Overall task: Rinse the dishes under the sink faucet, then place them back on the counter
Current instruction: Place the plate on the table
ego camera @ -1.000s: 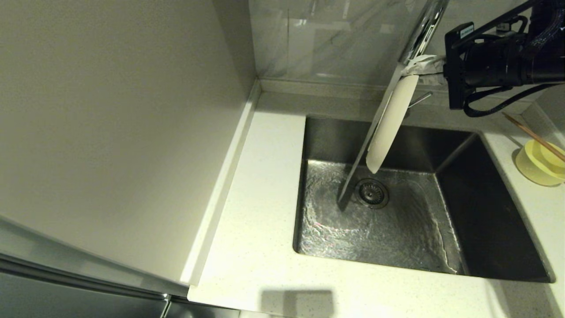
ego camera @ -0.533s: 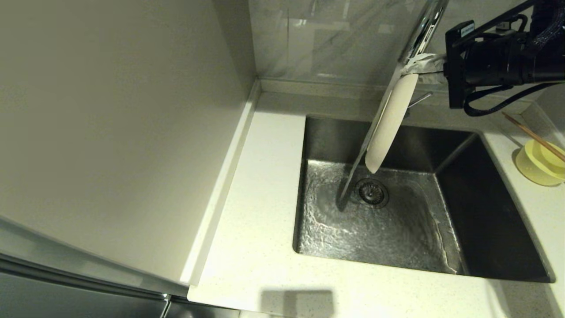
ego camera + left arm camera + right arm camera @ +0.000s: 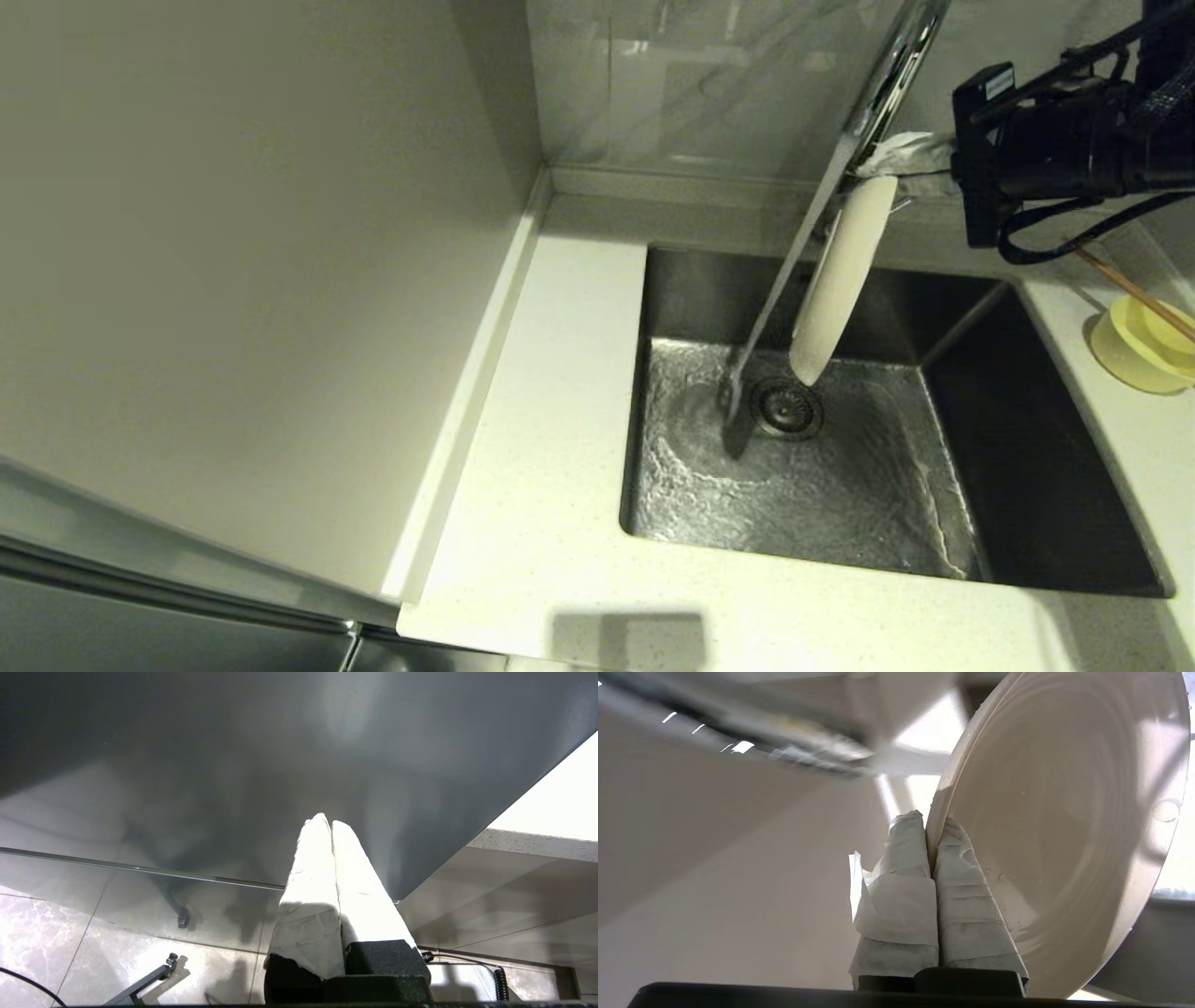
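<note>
My right gripper (image 3: 896, 161) is shut on the rim of the cream-white plate (image 3: 837, 282), which hangs on edge over the back of the sink (image 3: 1027, 448). In the right wrist view the taped fingers (image 3: 901, 858) pinch the plate (image 3: 1064, 812). Water runs from the chrome faucet (image 3: 896, 56) in a stream (image 3: 775, 308) just left of the plate, landing beside the drain strainer (image 3: 787, 407). The yellow-green bowl (image 3: 1141, 347) sits on the counter (image 3: 551, 448) at the right with a chopstick (image 3: 1134, 294) lying across it. My left gripper (image 3: 327, 821) is shut and empty, parked low, away from the sink.
A tall pale cabinet side (image 3: 233, 261) walls off the left. The glossy marble wall (image 3: 709, 84) stands close behind the faucet. Rippling water covers the sink floor.
The right gripper has shifted the plate a little to the right, off the water stream; the stream now falls free to the left of it.
</note>
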`<state>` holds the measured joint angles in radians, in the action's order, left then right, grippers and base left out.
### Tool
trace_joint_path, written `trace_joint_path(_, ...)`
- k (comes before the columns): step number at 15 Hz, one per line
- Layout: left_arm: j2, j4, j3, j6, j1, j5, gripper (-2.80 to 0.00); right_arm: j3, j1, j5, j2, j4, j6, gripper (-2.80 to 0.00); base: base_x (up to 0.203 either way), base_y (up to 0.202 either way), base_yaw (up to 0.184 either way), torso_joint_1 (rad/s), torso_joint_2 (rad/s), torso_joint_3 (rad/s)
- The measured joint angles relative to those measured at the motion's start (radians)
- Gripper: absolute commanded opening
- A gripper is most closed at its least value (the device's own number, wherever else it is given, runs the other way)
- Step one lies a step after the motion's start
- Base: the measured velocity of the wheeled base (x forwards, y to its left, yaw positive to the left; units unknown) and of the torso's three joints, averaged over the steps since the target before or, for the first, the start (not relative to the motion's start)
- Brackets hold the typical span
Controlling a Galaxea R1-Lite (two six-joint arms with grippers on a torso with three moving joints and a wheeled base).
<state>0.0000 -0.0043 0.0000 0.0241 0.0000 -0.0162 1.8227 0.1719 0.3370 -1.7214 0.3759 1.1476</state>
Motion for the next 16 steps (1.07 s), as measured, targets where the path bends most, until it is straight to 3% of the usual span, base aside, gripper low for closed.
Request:
trace_joint_path(2, 0.000, 0.000, 0.000, 0.000, 0.000, 0.000, -2.80, -0.043, -0.056, -0.002, 0.025, 0.024, -0.065, -2.80, 0.000, 0.000, 0.000, 0.000, 0.00, 0.000)
trace_joint_path(5, 0.000, 0.000, 0.000, 0.000, 0.000, -0.001, -2.80, -0.095, -0.182, -0.002, 0.072, 0.047, -0.233, -2.80, 0.000, 0.000, 0.000, 0.000, 0.00, 0.000)
trace_joint_path(8, 0.000, 0.000, 0.000, 0.000, 0.000, 0.000, -2.80, -0.102, -0.264, -0.033, 0.127, 0.077, -0.513, -2.80, 0.000, 0.000, 0.000, 0.000, 0.00, 0.000)
trace_joint_path(10, 0.000, 0.000, 0.000, 0.000, 0.000, 0.000, -2.80, -0.091, -0.257, -0.082, 0.168, 0.075, -0.750, -2.80, 0.000, 0.000, 0.000, 0.000, 0.00, 0.000)
trace_joint_path(12, 0.000, 0.000, 0.000, 0.000, 0.000, -0.001, -2.80, -0.088, -0.238, -0.130, 0.202, 0.079, -0.909, -2.80, 0.000, 0.000, 0.000, 0.000, 0.00, 0.000)
trace_joint_path(16, 0.000, 0.000, 0.000, 0.000, 0.000, 0.000, -2.80, -0.342, -0.183, -0.193, 0.273, 0.058, -0.940, -2.80, 0.000, 0.000, 0.000, 0.000, 0.00, 0.000)
